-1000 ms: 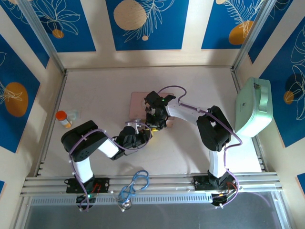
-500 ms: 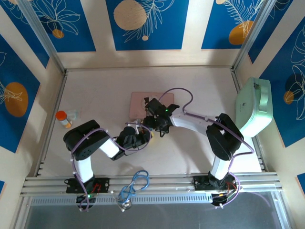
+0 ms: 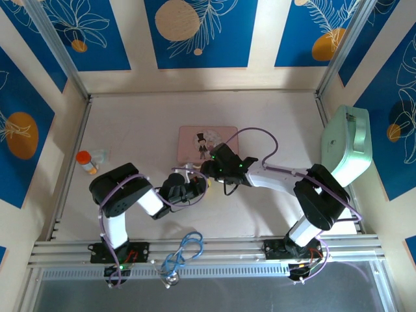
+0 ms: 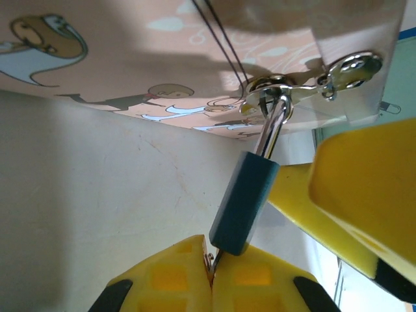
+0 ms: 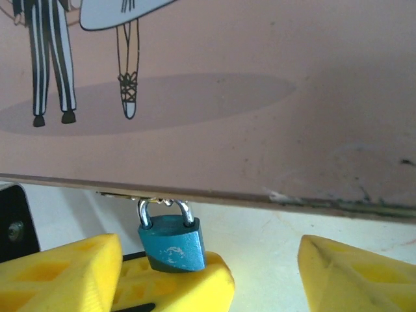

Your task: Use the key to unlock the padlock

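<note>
I see my left hand [image 3: 197, 184] clenched on the key [image 4: 210, 260] under the padlock [image 5: 172, 242]; right hand [image 5: 211, 252] released; box [image 5: 260, 97] shows a cartoon couple

Pink box [image 3: 188, 138] (cartoon lid) mid-table [image 3: 136, 123]

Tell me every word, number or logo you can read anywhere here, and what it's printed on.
No words or numbers can be read anywhere.
pink box: only cartoon drawings of a couple, no lettering.
padlock: a pale worn mark on its blue face, too blurred to read.
orange-capped bottle: too small to tell whether it has a label.
mint case: no text visible.
wall panels: leaf and circle patterns, no text.
</note>
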Robot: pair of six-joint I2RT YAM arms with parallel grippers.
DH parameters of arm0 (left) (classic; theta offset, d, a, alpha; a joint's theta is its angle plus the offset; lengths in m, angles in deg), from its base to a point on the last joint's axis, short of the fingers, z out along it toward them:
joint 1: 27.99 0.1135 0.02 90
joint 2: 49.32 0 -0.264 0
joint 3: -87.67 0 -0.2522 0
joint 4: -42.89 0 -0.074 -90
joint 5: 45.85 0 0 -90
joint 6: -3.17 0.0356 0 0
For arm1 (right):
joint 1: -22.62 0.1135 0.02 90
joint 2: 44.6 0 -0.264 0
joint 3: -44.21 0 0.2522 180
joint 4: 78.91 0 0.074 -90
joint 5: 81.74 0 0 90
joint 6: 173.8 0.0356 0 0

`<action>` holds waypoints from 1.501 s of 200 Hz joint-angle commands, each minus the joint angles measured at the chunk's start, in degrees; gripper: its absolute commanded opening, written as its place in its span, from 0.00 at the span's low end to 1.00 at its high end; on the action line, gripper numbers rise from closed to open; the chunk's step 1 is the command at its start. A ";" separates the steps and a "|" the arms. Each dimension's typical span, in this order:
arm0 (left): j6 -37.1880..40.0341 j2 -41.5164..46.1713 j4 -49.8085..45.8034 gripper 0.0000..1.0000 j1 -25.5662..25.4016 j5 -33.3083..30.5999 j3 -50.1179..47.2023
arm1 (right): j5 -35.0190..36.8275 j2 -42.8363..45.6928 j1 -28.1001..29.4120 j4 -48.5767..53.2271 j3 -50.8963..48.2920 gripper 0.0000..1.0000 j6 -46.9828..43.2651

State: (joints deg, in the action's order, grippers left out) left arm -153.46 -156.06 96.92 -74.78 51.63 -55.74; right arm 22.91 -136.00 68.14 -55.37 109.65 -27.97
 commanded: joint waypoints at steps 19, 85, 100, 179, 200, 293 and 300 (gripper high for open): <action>-0.96 -1.34 6.21 0.00 -0.04 0.51 -0.34 | -2.78 0.89 -0.05 -6.10 -1.50 0.65 -0.13; -0.98 -1.52 7.00 0.00 0.00 0.78 -0.42 | -2.16 -1.99 0.87 -4.27 0.17 0.54 -0.35; -0.98 -1.59 7.36 0.00 0.01 0.82 -0.42 | -1.22 -2.25 1.20 -3.55 0.26 0.55 0.03; -0.97 -1.89 7.71 0.00 0.00 1.09 -0.24 | -0.29 -4.61 2.53 -4.22 1.18 0.46 0.94; -1.01 -1.87 7.71 0.00 -0.02 1.04 -0.24 | 0.04 -4.74 2.91 -3.68 1.58 0.37 0.78; -0.94 -1.66 7.15 0.00 0.00 0.89 -0.24 | 0.63 -5.83 3.28 -0.55 3.28 0.18 0.83; -0.80 -1.42 6.82 0.02 0.03 0.65 -0.32 | 0.70 -6.00 3.27 0.24 3.64 0.15 0.91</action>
State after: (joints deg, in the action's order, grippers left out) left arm -155.15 -157.50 99.96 -74.78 52.03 -56.05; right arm 24.14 -140.11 70.30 -58.10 111.46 -27.49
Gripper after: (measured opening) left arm 0.045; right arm 0.198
